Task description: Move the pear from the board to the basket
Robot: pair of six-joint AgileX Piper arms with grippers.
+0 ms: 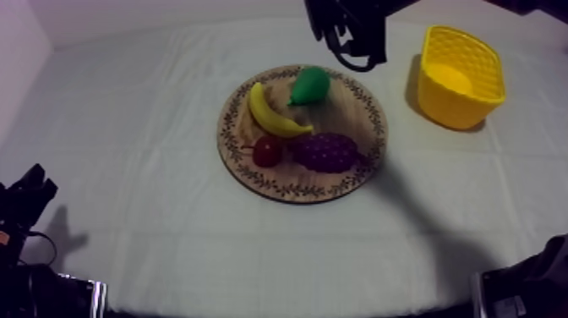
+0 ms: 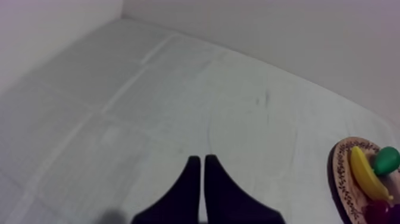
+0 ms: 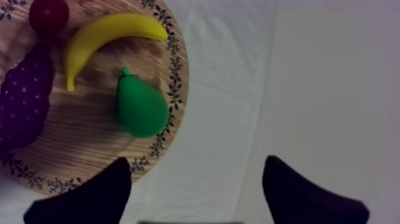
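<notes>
1. On the wooden board (image 1: 374, 127), near its far rim, lies the pear (image 1: 310, 84), beside the banana (image 1: 272, 114).
2. Right gripper (image 3: 196, 196) hangs open, seemingly just past that rim, pear close by.
3. Left gripper (image 2: 202, 187) closed, empty.

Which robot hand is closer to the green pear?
Right. The right gripper hovers open just beyond the pear, by the wooden board's far rim. The left gripper sits shut far off, at the table's near left corner.
</notes>
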